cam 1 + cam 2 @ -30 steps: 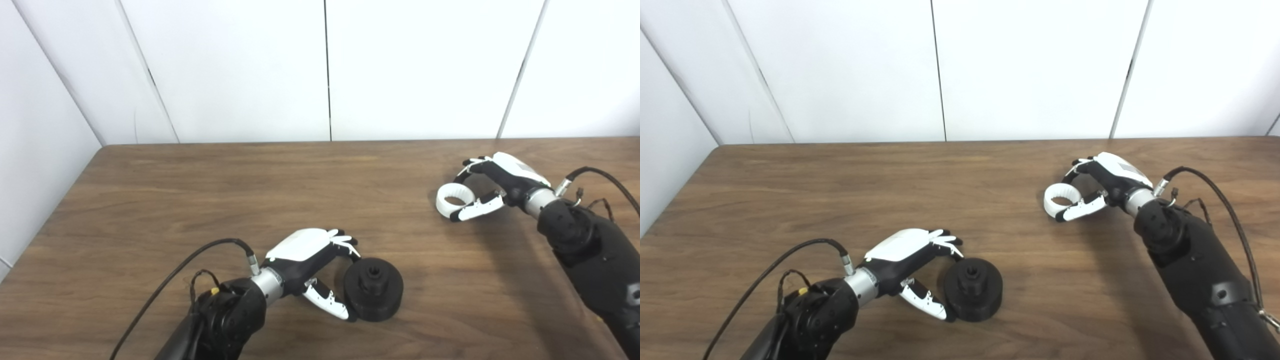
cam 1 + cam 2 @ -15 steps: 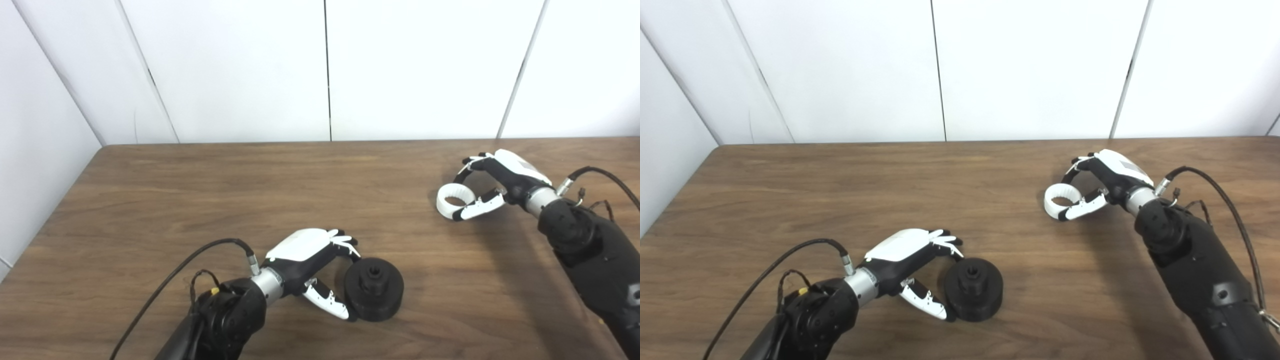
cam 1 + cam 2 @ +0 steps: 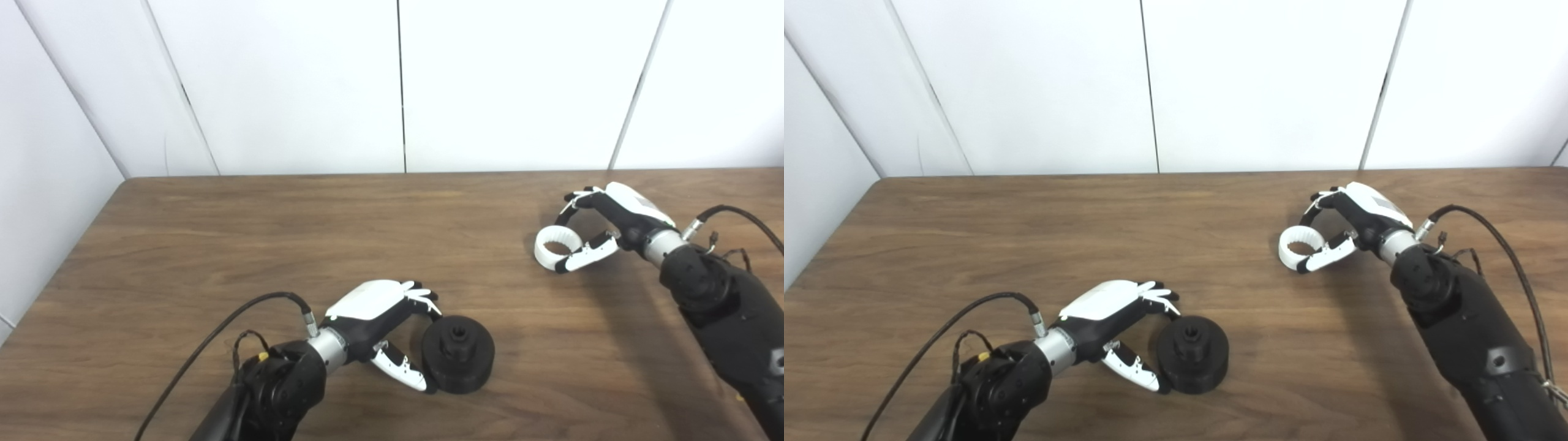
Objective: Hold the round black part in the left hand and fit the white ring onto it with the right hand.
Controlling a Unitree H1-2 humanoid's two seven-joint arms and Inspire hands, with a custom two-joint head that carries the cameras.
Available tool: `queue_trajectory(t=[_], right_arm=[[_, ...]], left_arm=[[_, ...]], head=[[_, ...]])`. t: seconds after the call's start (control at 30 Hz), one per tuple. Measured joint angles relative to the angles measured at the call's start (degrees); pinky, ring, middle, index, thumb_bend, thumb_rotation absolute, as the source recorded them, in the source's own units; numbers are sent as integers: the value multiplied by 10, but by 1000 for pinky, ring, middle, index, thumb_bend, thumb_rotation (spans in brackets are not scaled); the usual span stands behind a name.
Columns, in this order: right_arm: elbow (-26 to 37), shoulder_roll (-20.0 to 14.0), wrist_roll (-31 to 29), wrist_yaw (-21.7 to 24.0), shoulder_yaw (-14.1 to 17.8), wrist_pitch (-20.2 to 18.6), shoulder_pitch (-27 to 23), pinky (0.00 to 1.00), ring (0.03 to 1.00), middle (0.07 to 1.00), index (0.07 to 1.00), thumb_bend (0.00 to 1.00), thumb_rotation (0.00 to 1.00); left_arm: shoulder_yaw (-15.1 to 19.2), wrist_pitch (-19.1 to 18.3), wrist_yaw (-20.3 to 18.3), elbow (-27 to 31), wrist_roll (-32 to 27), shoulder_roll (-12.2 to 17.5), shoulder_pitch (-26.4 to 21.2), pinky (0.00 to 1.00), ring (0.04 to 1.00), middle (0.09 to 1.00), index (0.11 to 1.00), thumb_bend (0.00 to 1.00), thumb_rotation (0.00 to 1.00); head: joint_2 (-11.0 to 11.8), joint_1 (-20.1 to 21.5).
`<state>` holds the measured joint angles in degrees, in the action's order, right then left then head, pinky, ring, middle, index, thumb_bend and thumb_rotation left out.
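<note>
Right hand [image 3: 603, 226] is being cupped, fingers apart, around the white ring [image 3: 556, 247] at two o'clock; left hand [image 3: 386, 318], open, is being rested against the round black part [image 3: 457, 361] at six. Grasping appears next.

On the one wooden tabletop [image 3: 343, 226] I count one round black part [image 3: 457, 361] toward six o'clock and one white ring [image 3: 556, 247] toward three o'clock. Two robot hands are in view: the left hand [image 3: 383, 318] and the right hand [image 3: 609, 220].
</note>
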<state>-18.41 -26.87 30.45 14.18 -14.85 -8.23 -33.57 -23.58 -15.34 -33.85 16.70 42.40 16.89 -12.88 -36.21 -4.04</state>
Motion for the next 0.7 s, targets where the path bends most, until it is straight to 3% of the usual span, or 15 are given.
queue_trajectory(t=[0.53, 0.7], right_arm=[[29, -2, -1, 1, 4, 0, 14, 945, 986, 892, 491, 523, 155], [75, -5, -11, 18, 18, -3, 26, 948, 988, 886, 491, 524, 153]], left_arm=[[0, 0, 0, 0, 0, -1, 0, 1000, 1000, 941, 715, 879, 298], [0, 1, 1, -1, 0, -1, 0, 1000, 1000, 938, 713, 882, 297]], head=[[0, -2], [0, -1]])
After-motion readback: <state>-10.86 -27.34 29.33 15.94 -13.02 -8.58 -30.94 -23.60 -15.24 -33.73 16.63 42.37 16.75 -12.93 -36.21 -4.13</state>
